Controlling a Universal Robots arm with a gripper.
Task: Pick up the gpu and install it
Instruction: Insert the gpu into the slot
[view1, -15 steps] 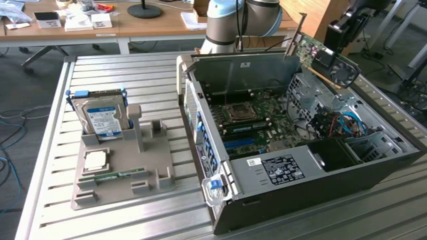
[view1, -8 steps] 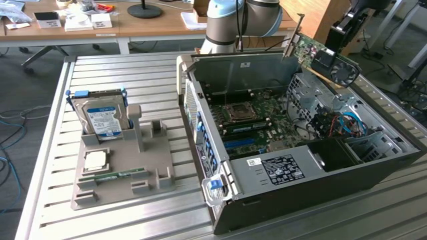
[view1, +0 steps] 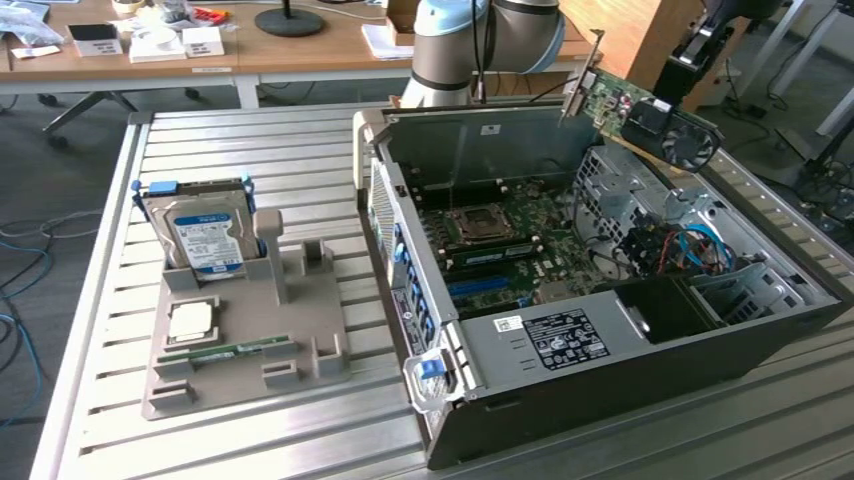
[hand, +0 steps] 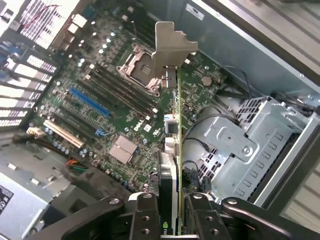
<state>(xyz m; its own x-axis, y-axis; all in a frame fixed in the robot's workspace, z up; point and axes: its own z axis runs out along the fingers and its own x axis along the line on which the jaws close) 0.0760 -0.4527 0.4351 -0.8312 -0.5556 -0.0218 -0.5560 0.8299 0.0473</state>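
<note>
Gripper (hand: 169, 214) partly closed, clamping gpu (hand: 172, 135) edge-on between fingers. Gpu held in air above open computer case (view1: 534, 400), over motherboard (view1: 507, 235), silver bracket (hand: 170, 47) at far end. Card not seated. Hard drive (view1: 207, 238) stands on grey tray (view1: 307, 372) outside case.

Gpu (view1: 638, 108): thin green circuit board, bracket was matt silver metal, cooler black plastic with slight sheen. Gripper (hand: 172, 214) fingers (hand: 145, 215) looked matt black, with bare metal screw heads. Computer case (view1: 494, 150): dull grey sheet metal inside, dark painted shell. Motherboard (hand: 107, 122) was green, faintly glossy. Table (view1: 240, 140): pale ribbed metal, satin. Tray (view1: 227, 385): matt grey-beige plastic. Hard drive (view1: 207, 240) was metal, glossy label. Desk (view1: 307, 50): smooth wood.
</note>
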